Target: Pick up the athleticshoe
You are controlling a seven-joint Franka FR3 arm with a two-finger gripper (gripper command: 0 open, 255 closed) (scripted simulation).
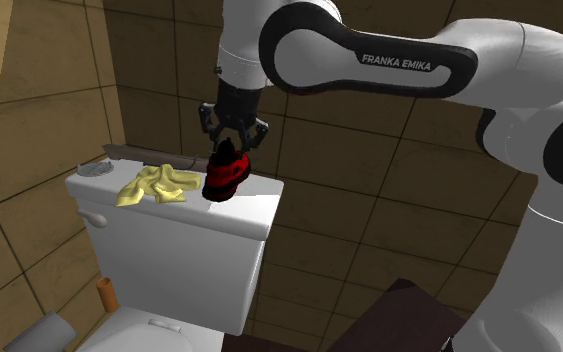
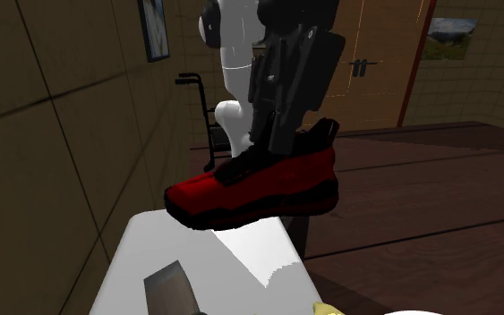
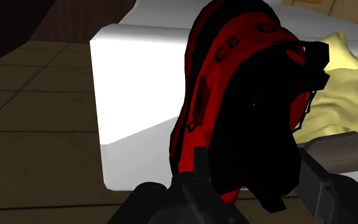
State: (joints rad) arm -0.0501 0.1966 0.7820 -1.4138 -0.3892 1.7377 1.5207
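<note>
As hand (image 1: 232, 146) grips red shoe (image 1: 225, 178) over toilet tank (image 1: 169, 238), yellow cloth (image 1: 156, 186) lies beside.

The tiled room was dim and brownish under hard, uneven light. The white toilet tank (image 1: 169, 240) stood out brightest, while much of the red shoe (image 3: 234, 102) lay in black shadow.

lid (image 1: 239, 212): white toilet-tank top | cloth (image 1: 157, 186): yellow, crumpled, mid-lid | button (image 1: 93, 169): round, grey, end corner beyond cloth | shoe (image 1: 225, 178): red-black, just beside cloth, contact with lid unclear
</note>
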